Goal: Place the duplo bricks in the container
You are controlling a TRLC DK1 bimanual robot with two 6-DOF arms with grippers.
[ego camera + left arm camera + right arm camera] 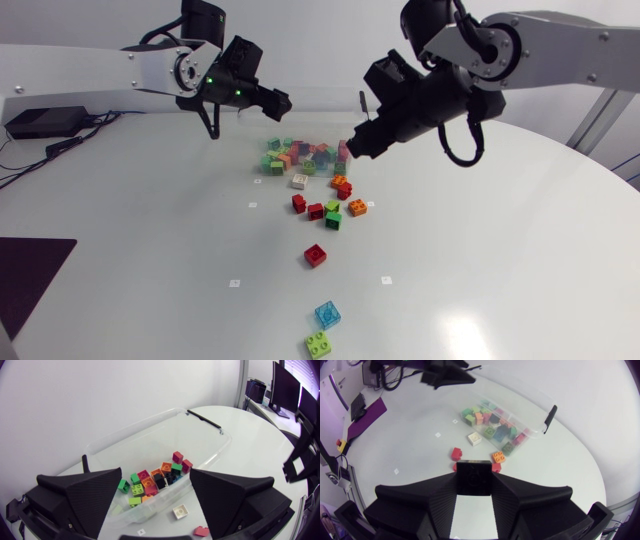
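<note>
Desk: Progress?
Photographer: Partly done. Container ahead of left gripper's spread, empty fingers holds many bricks; right gripper pinches a black brick (about ten loose bricks lie beyond its fingers).

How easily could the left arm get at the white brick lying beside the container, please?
Probably easily: the left end effector hangs open and empty by the container, and the white brick lies uncovered just outside its wall, below the end effector, with nothing between.
</note>
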